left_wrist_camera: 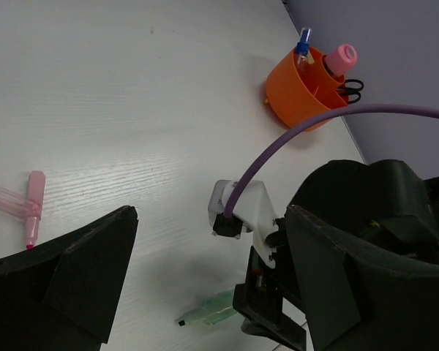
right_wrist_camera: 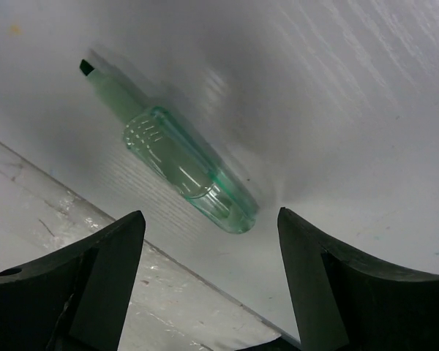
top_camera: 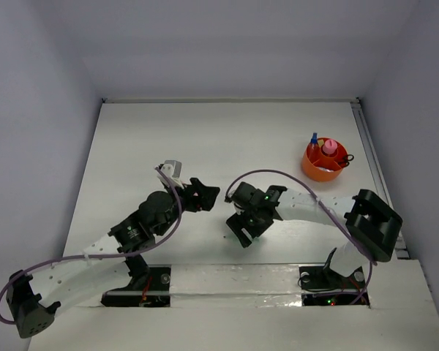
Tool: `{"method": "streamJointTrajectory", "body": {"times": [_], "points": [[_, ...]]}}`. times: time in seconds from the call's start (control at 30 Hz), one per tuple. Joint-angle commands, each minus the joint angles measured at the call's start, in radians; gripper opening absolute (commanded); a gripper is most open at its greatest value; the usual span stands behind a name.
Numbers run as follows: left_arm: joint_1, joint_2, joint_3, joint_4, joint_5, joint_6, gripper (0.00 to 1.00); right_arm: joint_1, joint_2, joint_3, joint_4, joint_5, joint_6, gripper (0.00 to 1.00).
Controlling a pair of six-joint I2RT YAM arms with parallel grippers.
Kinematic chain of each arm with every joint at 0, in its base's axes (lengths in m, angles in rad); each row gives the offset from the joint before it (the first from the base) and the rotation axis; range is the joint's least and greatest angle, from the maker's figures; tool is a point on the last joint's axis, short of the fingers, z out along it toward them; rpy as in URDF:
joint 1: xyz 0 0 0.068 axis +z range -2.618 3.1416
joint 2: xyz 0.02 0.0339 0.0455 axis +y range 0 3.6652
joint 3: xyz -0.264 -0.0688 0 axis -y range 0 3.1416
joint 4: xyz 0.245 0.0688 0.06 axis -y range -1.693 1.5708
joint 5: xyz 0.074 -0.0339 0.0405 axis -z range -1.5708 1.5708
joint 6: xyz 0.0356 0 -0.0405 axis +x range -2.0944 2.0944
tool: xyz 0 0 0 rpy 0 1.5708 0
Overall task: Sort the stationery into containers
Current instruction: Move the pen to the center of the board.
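Observation:
A clear green marker (right_wrist_camera: pixel 183 164) with a bare black tip lies on the white table near its front edge. My right gripper (right_wrist_camera: pixel 211 216) is open just above it, with the marker's rounded end between the fingertips. The marker also shows in the left wrist view (left_wrist_camera: pixel 212 311), beside my right gripper (left_wrist_camera: pixel 267 314). My left gripper (top_camera: pixel 208 196) is open and empty, hovering left of the right gripper (top_camera: pixel 240 232). A pink marker (left_wrist_camera: pixel 33 212) lies on the table to the left. The orange bowl (top_camera: pixel 314 170) at the right holds a pink item (top_camera: pixel 329 147), a blue-capped bottle (top_camera: pixel 314 139) and scissors (top_camera: pixel 343 157).
The right arm's purple cable (left_wrist_camera: pixel 336 117) arcs across the left wrist view. A grey strip (right_wrist_camera: pixel 95 248) marks the table's front edge under the right gripper. White walls close in the table at the back and sides.

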Motion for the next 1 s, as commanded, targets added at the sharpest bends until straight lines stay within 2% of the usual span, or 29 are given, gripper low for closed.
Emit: {"method": "streamJointTrajectory", "body": {"times": [0.0, 0.1, 0.13, 0.17, 0.33, 0.43, 0.5, 0.53, 0.6, 0.63, 0.73, 0.83, 0.97], "points": [[0.003, -0.031, 0.042, -0.003, -0.027, 0.031, 0.79, -0.018, 0.042, 0.062, -0.032, -0.014, -0.027, 0.78], [0.003, -0.033, 0.038, 0.005, -0.024, 0.042, 0.79, -0.018, 0.091, 0.077, -0.037, -0.013, -0.023, 0.67], [0.003, -0.031, 0.038, 0.008, -0.023, 0.050, 0.79, -0.018, 0.117, 0.078, -0.036, -0.023, -0.018, 0.51], [0.003, -0.028, 0.038, 0.010, -0.021, 0.053, 0.79, -0.018, 0.123, 0.080, -0.017, -0.027, -0.012, 0.43], [0.003, -0.024, 0.035, 0.014, -0.023, 0.070, 0.79, -0.018, 0.120, 0.098, 0.069, -0.081, 0.052, 0.25], [0.003, -0.022, 0.035, 0.017, -0.026, 0.077, 0.79, -0.018, 0.151, 0.153, 0.122, -0.032, 0.108, 0.19], [0.003, -0.018, 0.034, 0.022, -0.026, 0.077, 0.79, -0.018, 0.190, 0.190, 0.147, 0.026, 0.129, 0.21], [0.003, -0.015, 0.031, 0.025, -0.024, 0.077, 0.79, -0.018, 0.198, 0.206, 0.156, 0.049, 0.138, 0.32], [0.003, -0.001, 0.028, 0.027, -0.009, 0.068, 0.79, -0.018, 0.206, 0.224, 0.175, 0.104, 0.141, 0.44], [0.003, 0.004, 0.017, 0.027, 0.000, 0.054, 0.79, -0.018, 0.203, 0.223, 0.176, 0.123, 0.146, 0.54], [0.003, 0.004, -0.018, 0.036, 0.005, 0.027, 0.79, -0.018, 0.159, 0.175, 0.199, 0.189, 0.158, 0.68], [0.012, 0.007, -0.041, 0.025, -0.004, 0.008, 0.78, -0.018, 0.067, 0.082, 0.265, 0.191, 0.174, 0.75], [0.012, 0.012, -0.060, 0.013, -0.008, -0.025, 0.77, -0.018, -0.016, -0.030, 0.380, 0.140, 0.163, 0.76]]}}
